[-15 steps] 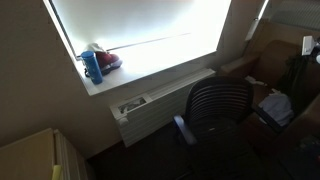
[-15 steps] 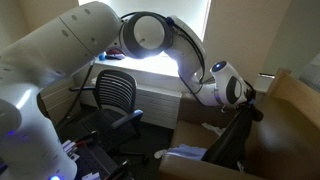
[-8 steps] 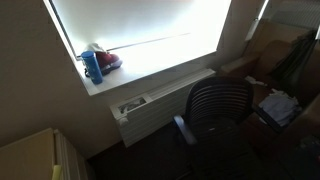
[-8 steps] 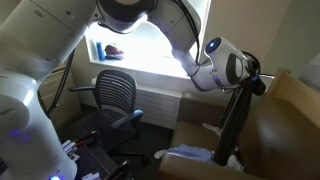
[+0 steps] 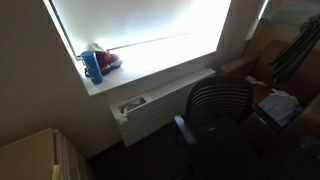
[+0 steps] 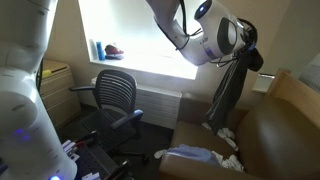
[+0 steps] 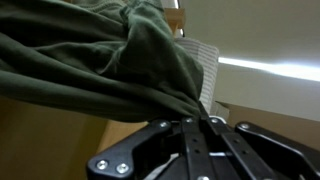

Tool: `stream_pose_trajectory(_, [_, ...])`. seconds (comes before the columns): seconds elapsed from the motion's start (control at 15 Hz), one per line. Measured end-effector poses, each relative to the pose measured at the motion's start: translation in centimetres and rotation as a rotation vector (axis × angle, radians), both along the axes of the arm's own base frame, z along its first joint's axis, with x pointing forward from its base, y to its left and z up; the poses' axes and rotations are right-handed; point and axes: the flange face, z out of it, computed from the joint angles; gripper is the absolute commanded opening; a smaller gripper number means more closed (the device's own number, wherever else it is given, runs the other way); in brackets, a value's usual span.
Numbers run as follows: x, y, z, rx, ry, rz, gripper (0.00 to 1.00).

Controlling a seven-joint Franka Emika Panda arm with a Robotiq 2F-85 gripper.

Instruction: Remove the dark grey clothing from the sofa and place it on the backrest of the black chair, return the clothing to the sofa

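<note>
My gripper (image 6: 250, 55) is shut on the dark grey clothing (image 6: 228, 92), which hangs limp from it in a long strip above the sofa (image 6: 275, 130). In the wrist view the clothing (image 7: 100, 60) fills the upper left, bunched where the two fingers (image 7: 195, 125) pinch it. Its lower end hangs just over the sofa seat, near small white items. The black chair (image 6: 118, 95) stands apart by the window, its slatted backrest bare. In an exterior view the chair (image 5: 218, 105) is at centre and the clothing (image 5: 290, 55) shows as a dark streak at the right edge.
A bright window with a sill carries a blue bottle (image 5: 92, 66) and a red item. A white radiator (image 5: 150, 105) runs below it. Light blue fabric (image 6: 190, 155) and white pieces lie at the sofa's front. My white arm (image 6: 25, 90) fills the left of an exterior view.
My gripper has risen and swung up with the clothing, lifting it from low over the sofa seat to a high hanging strip. The chair has not moved.
</note>
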Motion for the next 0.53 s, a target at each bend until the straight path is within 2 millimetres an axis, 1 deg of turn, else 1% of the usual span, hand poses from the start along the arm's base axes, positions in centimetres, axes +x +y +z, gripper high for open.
stream_pose_trajectory(0.07, [-0.2,0.0,-0.3,0.002,0.007,-0.001,0.01])
stream_pose_trajectory(0.2, [-0.3,0.0,-0.8,0.006,0.015,-0.002,0.01])
stream_pose_trajectory(0.27, [-0.2,-0.2,-1.3,0.016,0.026,-0.007,0.01])
stream_pose_trajectory(0.33, [-0.1,0.0,-2.3,0.024,0.043,0.003,0.01])
stream_pose_trajectory(0.4, [0.3,0.6,-3.7,0.018,0.072,0.037,0.01])
stream_pose_trajectory(0.47, [0.7,1.7,-5.6,0.010,0.103,0.083,0.01])
stream_pose_trajectory(0.53, [1.3,3.2,-7.3,0.004,0.134,0.132,0.01])
